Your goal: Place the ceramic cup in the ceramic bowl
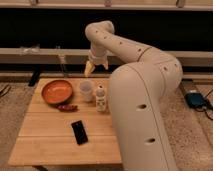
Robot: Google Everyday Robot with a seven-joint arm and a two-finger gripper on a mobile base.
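The ceramic cup (86,90) is a small plain white cup standing upright on the wooden table (50,135), just right of the ceramic bowl (56,91). The bowl is wide, shallow and orange-brown, at the table's far left; it looks empty. My gripper (92,67) hangs from the white arm above the table's far edge, a little above and behind the cup, pointing down. It touches nothing and holds nothing that I can see.
A small white bottle with a narrow top (101,99) stands right of the cup. A dark red object (67,107) lies in front of the bowl. A black phone-like slab (79,132) lies mid-table. My arm's large white body (142,115) covers the table's right side.
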